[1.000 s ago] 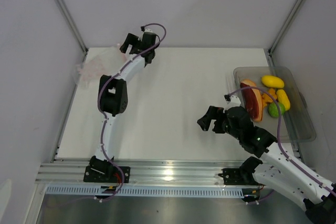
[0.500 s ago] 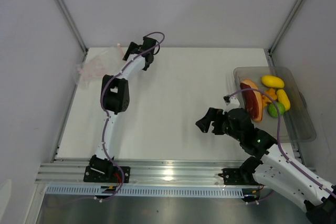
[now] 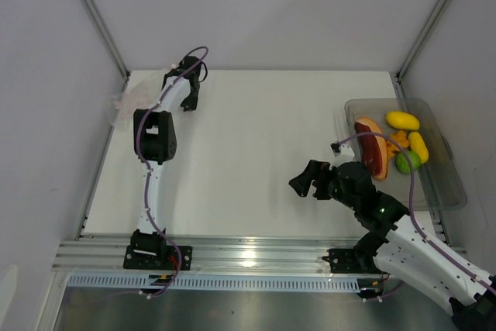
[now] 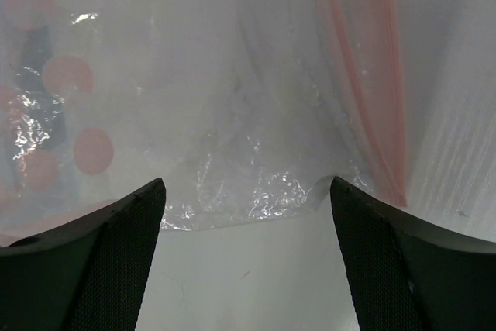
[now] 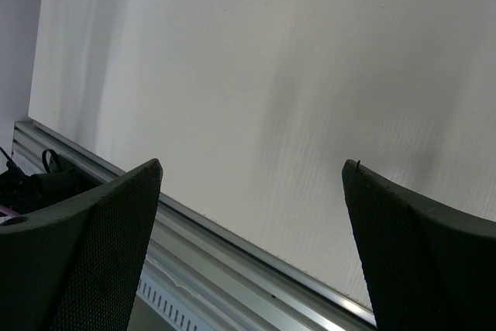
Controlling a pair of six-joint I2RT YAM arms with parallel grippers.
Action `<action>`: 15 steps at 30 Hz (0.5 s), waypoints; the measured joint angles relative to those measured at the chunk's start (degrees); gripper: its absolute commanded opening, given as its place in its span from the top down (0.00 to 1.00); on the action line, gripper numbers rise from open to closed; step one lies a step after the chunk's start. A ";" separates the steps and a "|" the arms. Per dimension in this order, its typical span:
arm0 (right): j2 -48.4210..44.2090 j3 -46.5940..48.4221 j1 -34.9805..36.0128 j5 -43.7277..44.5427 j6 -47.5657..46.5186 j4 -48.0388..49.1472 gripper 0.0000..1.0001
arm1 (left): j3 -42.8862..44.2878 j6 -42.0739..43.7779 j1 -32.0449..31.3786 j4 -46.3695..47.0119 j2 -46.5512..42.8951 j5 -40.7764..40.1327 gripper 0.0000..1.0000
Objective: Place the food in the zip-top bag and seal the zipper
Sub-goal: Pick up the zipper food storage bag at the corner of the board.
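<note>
Two grippers stand wide open and empty. The left gripper point(image 4: 246, 187) hovers with its dark jaws spread just before the lower edge of the small, crinkly, clear plastic zip-top bag point(image 4: 232, 114), not touching it as far as the wrist view shows. The thin pink-red zipper strip point(image 4: 364, 98) runs up the bag's right side there, and pale pink round spots point(image 4: 66, 75) show at its left. The right gripper point(image 5: 252, 167) hangs spread over bare table.

From above, the bag lies crumpled in the far-left corner. The food sits well apart from it, in a rigid grey-clear rectangular tray point(image 3: 449, 191) at the right edge: two yellow pieces, a round green lime point(image 3: 407, 162), a reddish-brown slice point(image 3: 374, 153) and orange pieces point(image 3: 399, 141).

My judgement is that the film is the main risk. Closing on it here may pinch both layers together and keep the mouth shut, or shove the bag against the wall. Round pieces may also roll or slip during the long carry across.

The white table point(image 3: 256, 129) is smooth and matte, with an aluminium rail point(image 3: 248, 253) along its near edge. Plain grey-white walls enclose it.
</note>
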 measured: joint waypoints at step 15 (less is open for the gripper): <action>0.31 -0.07 -0.09 -0.31 0.39 0.61 0.01 | 0.00 -1.75 0.46 -2.12 0.00 6.40 0.99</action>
